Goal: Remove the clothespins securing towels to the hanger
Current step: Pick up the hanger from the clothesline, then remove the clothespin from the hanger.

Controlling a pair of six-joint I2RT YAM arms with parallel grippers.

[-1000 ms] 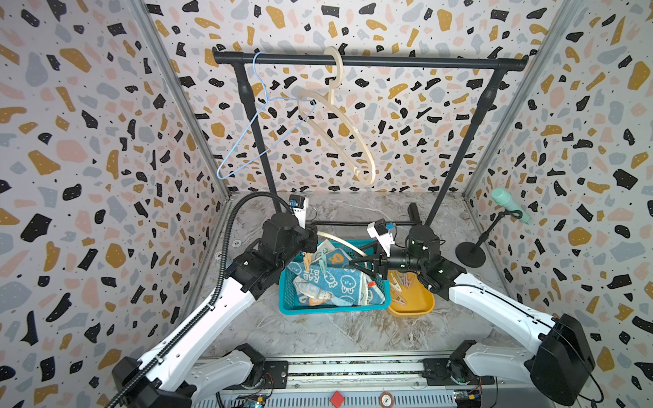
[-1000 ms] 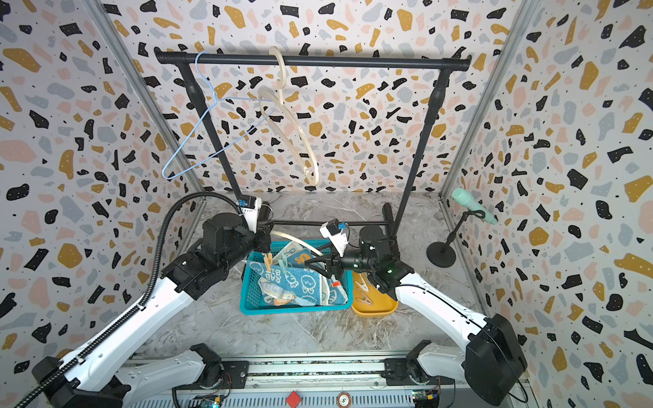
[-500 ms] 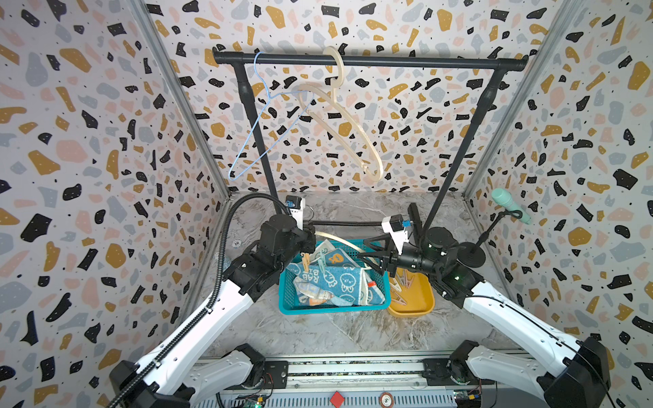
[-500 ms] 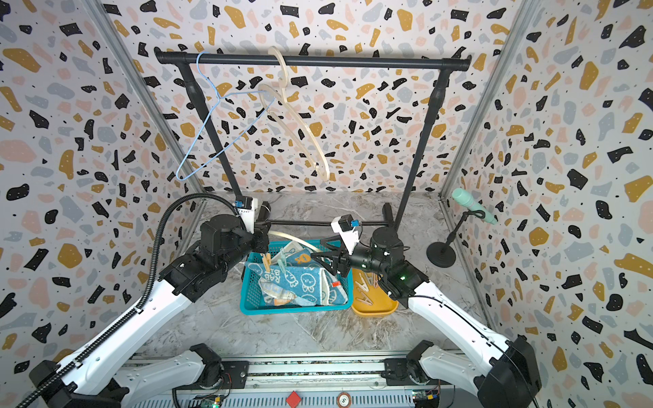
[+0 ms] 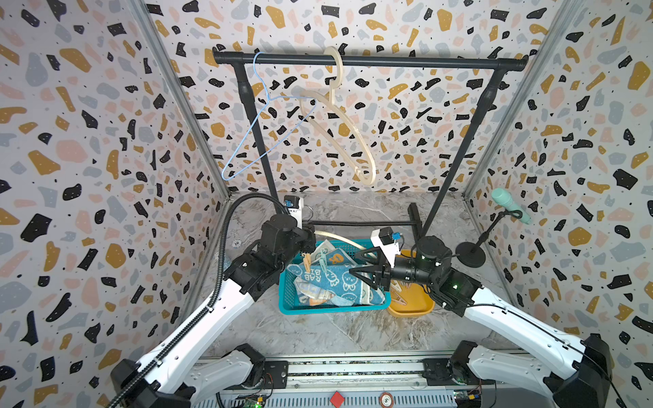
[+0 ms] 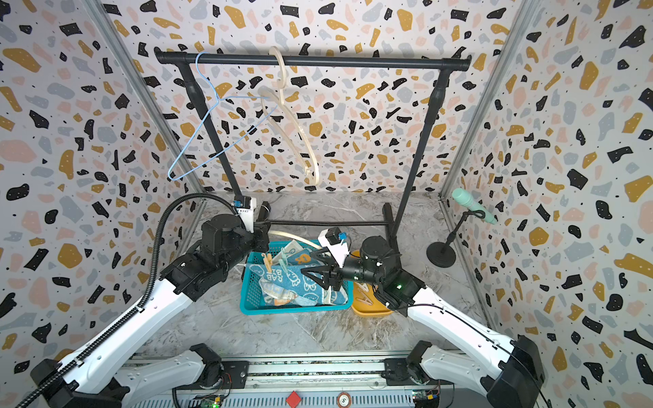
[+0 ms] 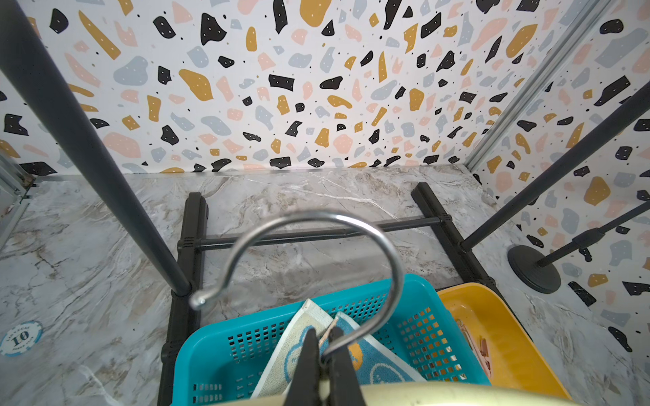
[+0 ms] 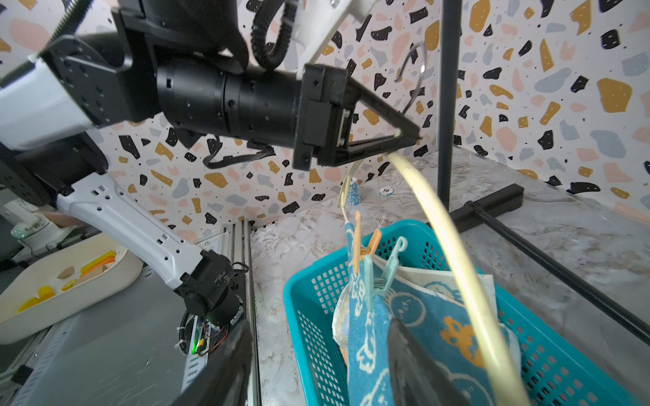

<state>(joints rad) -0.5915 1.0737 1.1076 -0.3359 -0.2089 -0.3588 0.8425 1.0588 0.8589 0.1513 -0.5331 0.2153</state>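
- Left arm (image 5: 219, 311) comes up from the front-left corner, elbow bent, with the wrist ending over the back-left corner of the teal basket (image 5: 293, 303).
- Left gripper (image 7: 322, 337) is pinched fully closed on the cream hanger (image 8: 446, 239), right at the base of its metal hook (image 7: 399, 270). The hook sticks up past the fingers and the hanger body is held up over the basket.
- Right arm (image 5: 512, 325) reaches in from the front-right, forearm about level, with the wrist over the yellow tray (image 5: 410, 307).
- Right gripper (image 5: 355, 263) has its jaws spread wide with nothing in them. It points across the basket toward the left arm and hovers just above the teal towel (image 5: 339, 282).
- Two clothespins are on the hanger, side by side: a peach clothespin (image 8: 365, 246) and a mint clothespin (image 8: 383, 267). They're clipped on the towel's top edge, near the left gripper's end.
- The towel hangs from those two down into the basket, where it's bunched up with other cloth.
- The open fingers are near the pins but not touching them.
- A few loose pins (image 5: 397, 298) lie in the yellow tray.
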